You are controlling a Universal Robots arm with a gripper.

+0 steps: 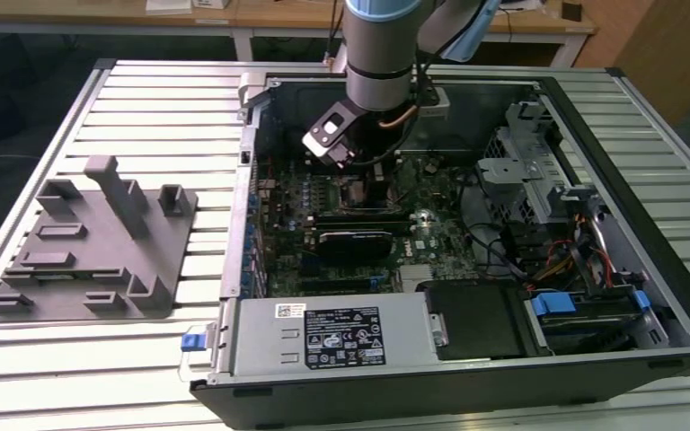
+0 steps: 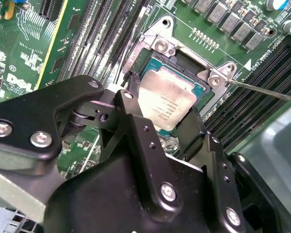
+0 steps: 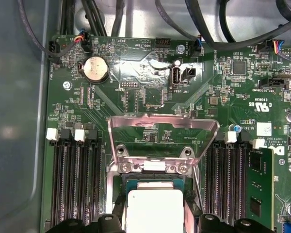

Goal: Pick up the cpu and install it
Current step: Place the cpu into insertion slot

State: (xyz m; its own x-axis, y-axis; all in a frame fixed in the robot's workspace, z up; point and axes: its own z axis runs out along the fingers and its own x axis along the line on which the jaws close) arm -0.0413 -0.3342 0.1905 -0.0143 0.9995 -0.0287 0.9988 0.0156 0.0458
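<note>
Clamping the cpu (image 2: 167,99) by two opposite edges with the gripper (image 2: 163,109), fingers (image 2: 190,127) pressing on its sides in both wrist views. Holding it squarely within the metal frame of the socket (image 2: 160,46), either resting in the socket or just above it. Judging the pick-up as done and the install as close to done: placing over the socket achieved, letting go not yet done. Leaving the load plate (image 3: 162,121) tilted up from one edge of the socket and the thin lever (image 2: 262,90) swung free beside the socket, so closing and latching not yet done. Failing to make out true seating, with the gripper's body covering the socket's near side in the second wrist view and the first wrist view cutting off part of the cpu. Reaching down with the arm (image 1: 375,54) into the open computer case (image 1: 441,400), masking much of the socket in the exterior view.
</note>
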